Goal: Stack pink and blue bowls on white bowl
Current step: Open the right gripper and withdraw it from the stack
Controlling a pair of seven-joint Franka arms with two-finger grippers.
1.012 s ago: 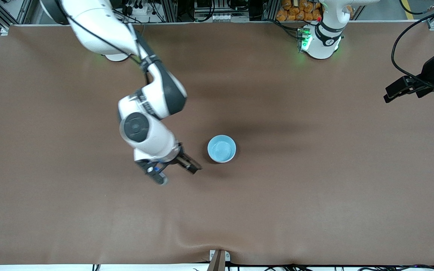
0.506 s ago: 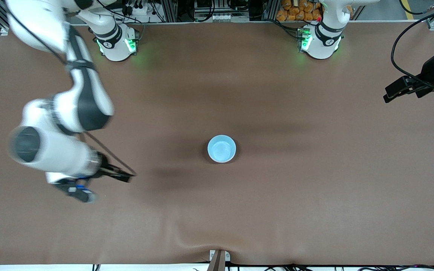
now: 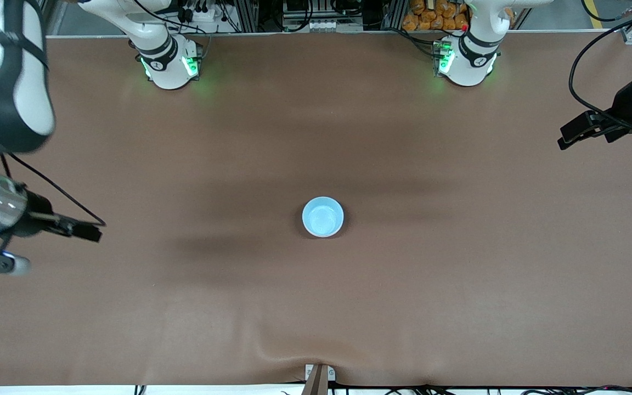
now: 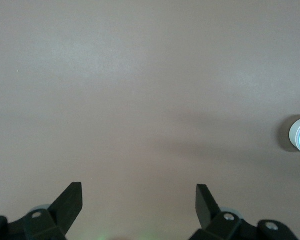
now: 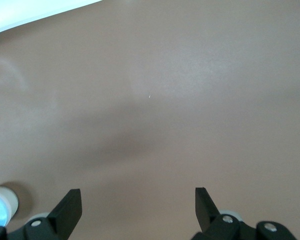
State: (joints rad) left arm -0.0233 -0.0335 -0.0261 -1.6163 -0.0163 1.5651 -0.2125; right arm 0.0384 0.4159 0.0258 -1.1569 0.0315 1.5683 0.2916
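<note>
Brown mat: table [image 3: 458, 285] is covered by a smooth matte brown sheet, with a small wrinkle at the edge nearest the front camera.
Blue bowl: blue bowl [image 3: 322, 216] sits upright near the table's middle, touched by nothing. Small, round, light sky blue, smooth plastic look, glossy inside.
Stack: only the blue bowl shows from above. In the left wrist view its outer wall [image 4: 295, 134] reads whitish under the blue rim; cannot tell whether that is another bowl under it. No pink visible.
Right gripper: right gripper [image 3: 83, 230] hangs over bare mat at the right arm's end of the table, well apart from the bowl. Fingers [image 5: 70, 205] spread wide, dark, blocky tips, nothing between them, touching nothing. Right wrist view catches the bowl [image 5: 0, 210] at its edge, well off from the fingers.
Left gripper: left gripper [image 3: 574, 134] hangs over the mat at the left arm's end, well apart from the bowl, arm waiting. Fingers [image 4: 202, 200] spread wide, same dark blocky shape, empty, touching nothing.
Arms: white glossy shells with dark joint bands; black cable [image 3: 52, 189] trails along the right arm.
Bases: both bases [image 3: 168, 60] along the table's top edge show green lights.
</note>
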